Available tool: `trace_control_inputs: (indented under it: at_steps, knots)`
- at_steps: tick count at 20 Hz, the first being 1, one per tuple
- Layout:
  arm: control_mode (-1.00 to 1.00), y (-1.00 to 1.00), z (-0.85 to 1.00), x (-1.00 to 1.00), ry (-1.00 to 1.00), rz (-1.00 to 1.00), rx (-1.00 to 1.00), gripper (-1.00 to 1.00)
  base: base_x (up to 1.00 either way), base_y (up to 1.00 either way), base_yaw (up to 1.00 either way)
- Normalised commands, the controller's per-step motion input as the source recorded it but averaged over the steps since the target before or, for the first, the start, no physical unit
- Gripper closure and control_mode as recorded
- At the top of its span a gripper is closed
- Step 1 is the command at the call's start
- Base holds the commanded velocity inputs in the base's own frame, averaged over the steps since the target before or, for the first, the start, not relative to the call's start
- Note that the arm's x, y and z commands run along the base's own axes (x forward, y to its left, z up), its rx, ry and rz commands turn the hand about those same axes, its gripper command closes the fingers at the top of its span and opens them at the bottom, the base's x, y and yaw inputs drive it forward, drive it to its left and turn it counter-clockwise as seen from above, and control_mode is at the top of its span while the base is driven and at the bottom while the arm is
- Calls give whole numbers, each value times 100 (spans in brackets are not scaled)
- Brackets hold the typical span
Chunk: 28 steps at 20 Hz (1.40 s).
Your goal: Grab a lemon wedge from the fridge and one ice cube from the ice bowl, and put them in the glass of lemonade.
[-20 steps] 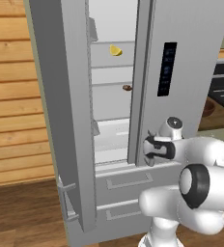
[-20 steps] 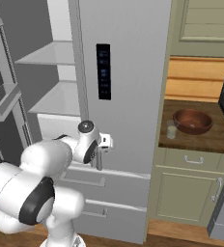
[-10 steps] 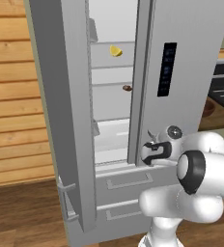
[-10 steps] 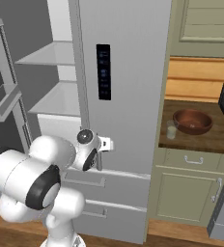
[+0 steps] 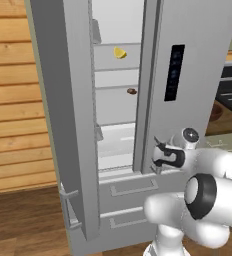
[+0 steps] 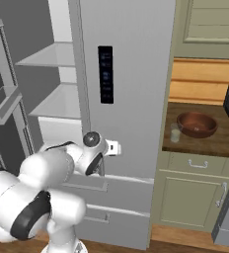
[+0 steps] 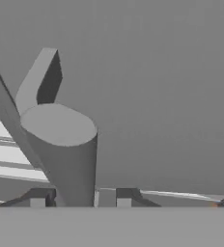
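Fridge (image 5: 193,45): grey, double-door. You are seeing its left door swung wide and its right door slightly ajar, white shelves showing through the gap.

Wedge (image 5: 119,52): yellow, lying on an upper shelf inside the fridge, well above the gripper.

Brown lump (image 5: 131,91): sitting one shelf lower; not your target.

Gripper (image 5: 160,155): sitting at the upper end of the right door's handle (image 7: 61,144), just beside the inner door edge. In the hand view the handle's grey cylinder is standing between the dark fingertips (image 7: 36,198). Whether the fingers are pressing on it or merely straddling it, you cannot tell.

Bowl (image 6: 197,123) and glass (image 6: 174,134): standing just beside each other on the bench (image 6: 220,143), right of the fridge.

Risks:
- The gripper is working low; reaching for the wedge from here, you are likely risking a knock against the shelf edges or the slightly open right door.
- If the fingers are catching the handle, pulling away could drag the door.

Hard to make out:
- Ice in the bowl is too small to tell.
- The finger gap is mostly cut off at the bottom of the hand view.
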Motion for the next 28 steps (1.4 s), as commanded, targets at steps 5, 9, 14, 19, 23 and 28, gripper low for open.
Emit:
trace_control_inputs:
  at_steps: [5,9,14,19,23,28]
  knots:
    - [-100,-61,14,-100,-19,-16,0,100,0,0,0]
    - [-100,-71,9,-100,-27,-21,0,100,0,0,0]
    - [-100,-77,26,-100,-22,-27,2,100,0,0,0]
    - [-100,48,100,-69,-20,-15,10,-100,0,0,0]
    - [-100,100,100,-1,7,-1,10,-100,0,0,0]
    - [-100,99,100,3,43,1,19,-100,0,0,0]
